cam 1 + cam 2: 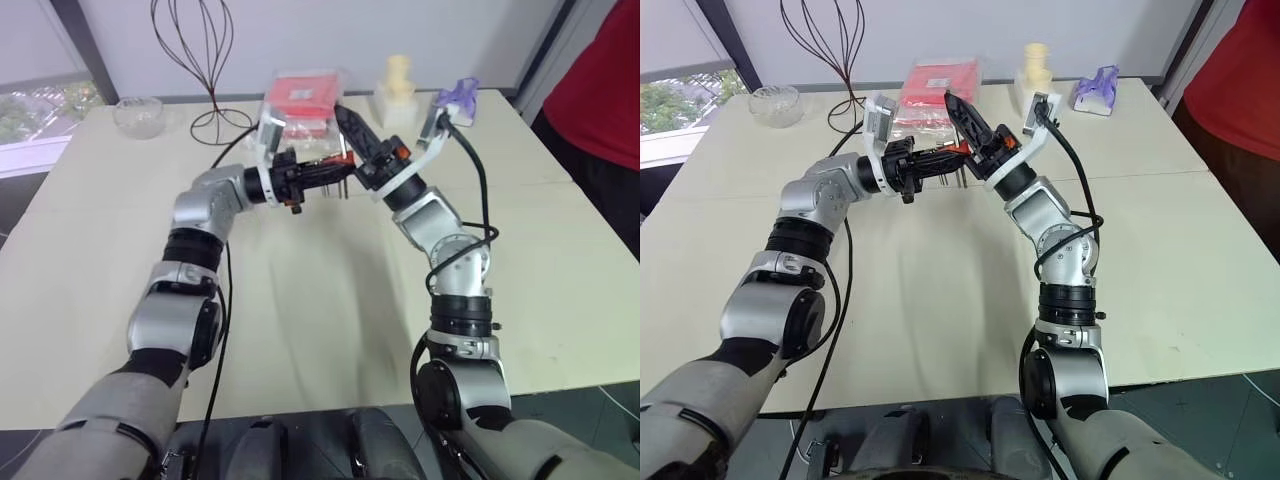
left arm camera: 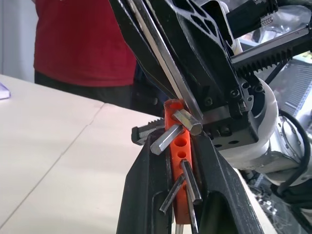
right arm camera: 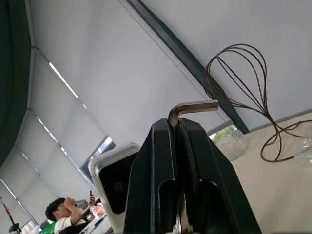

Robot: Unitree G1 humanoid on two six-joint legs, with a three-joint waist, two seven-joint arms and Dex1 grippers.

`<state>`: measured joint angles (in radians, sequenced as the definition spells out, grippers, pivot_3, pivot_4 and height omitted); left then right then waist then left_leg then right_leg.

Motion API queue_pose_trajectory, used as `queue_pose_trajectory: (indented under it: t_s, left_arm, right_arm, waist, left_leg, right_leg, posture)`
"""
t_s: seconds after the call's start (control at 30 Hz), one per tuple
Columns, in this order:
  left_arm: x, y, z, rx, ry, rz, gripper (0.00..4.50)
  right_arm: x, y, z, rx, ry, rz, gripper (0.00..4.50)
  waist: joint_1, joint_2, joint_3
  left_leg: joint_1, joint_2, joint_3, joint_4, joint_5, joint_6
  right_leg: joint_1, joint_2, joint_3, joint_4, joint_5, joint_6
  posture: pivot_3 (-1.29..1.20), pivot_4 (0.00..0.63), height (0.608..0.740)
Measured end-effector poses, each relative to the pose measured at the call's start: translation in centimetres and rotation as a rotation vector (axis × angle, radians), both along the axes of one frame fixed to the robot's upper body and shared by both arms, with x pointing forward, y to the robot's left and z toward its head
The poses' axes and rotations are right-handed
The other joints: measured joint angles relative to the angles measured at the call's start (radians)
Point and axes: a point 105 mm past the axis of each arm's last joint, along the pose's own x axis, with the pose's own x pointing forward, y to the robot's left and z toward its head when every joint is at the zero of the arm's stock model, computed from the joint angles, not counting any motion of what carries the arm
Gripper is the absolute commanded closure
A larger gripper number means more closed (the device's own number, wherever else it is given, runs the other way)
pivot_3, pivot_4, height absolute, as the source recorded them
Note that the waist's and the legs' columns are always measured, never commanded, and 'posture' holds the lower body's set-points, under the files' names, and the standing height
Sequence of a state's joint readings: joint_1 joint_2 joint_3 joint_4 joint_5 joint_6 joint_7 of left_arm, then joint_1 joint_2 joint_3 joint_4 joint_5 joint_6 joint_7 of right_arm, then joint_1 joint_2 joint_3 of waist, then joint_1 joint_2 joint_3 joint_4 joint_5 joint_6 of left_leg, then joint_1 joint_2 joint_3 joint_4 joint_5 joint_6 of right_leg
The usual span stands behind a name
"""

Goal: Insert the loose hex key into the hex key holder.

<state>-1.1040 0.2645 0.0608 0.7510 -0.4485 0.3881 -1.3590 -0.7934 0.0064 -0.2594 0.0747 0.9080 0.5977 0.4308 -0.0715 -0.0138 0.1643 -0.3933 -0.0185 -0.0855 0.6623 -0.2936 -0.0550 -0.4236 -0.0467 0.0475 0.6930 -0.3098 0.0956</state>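
Observation:
My left gripper (image 2: 178,161) is shut on the hex key holder (image 2: 178,146), a small orange block with short grey keys sticking out of it. Both are raised above the middle of the table (image 1: 300,300), where the holder (image 1: 338,162) shows between the two grippers. My right gripper (image 3: 175,124) is shut on the loose hex key (image 3: 195,106), whose bent end sticks out past the fingertips. In the left wrist view the key's long shaft (image 2: 161,63) runs down along the right gripper to the top of the holder. Whether its tip sits in a hole is hidden.
At the table's far edge stand a red packet in clear plastic (image 1: 305,95), a dark wire frame (image 1: 205,60), a glass bowl (image 1: 137,115), a cream object (image 1: 397,85) and a purple object (image 1: 457,98). A person in red (image 1: 600,80) stands at the far right.

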Motion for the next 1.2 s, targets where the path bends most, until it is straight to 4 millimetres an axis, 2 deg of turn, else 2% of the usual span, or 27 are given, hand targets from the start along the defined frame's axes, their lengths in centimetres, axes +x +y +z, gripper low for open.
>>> queue_pose_trajectory:
  t_s: [0.17, 0.73, 1.2]
  left_arm:
    - [-0.8, 0.1, 0.0, 0.012, -0.021, -0.035, 4.5]
    - [0.3, 0.3, -0.6, -0.001, -0.008, 0.049, 4.5]
    - [-0.4, -0.1, -0.1, 0.008, -0.029, 0.001, 4.5]
  right_arm:
    - [0.1, -0.3, 0.0, 0.004, -0.001, -0.015, 4.42]
    - [0.2, -0.4, 0.0, 0.007, -0.002, -0.023, 4.42]
    - [0.3, -0.5, 0.0, 0.013, -0.004, -0.03, 4.42]
  waist:
    - [0.002, 0.0, 0.0]
    - [0.001, 0.0, 0.0]
    - [0.001, 0.0, 0.0]
  left_leg:
    - [0.0, 0.0, 0.0, 0.0, 0.0, 0.0]
    - [0.0, 0.0, 0.0, 0.0, 0.0, 0.0]
    - [0.0, 0.0, 0.0, 0.0, 0.0, 0.0]
  right_leg:
    - [0.0, 0.0, 0.0, 0.0, 0.0, 0.0]
    - [0.0, 0.0, 0.0, 0.0, 0.0, 0.0]
    - [0.0, 0.0, 0.0, 0.0, 0.0, 0.0]
  posture:
    - [0.0, 0.15, 0.74]
    - [0.0, 0.15, 0.74]
    - [0.0, 0.15, 0.74]
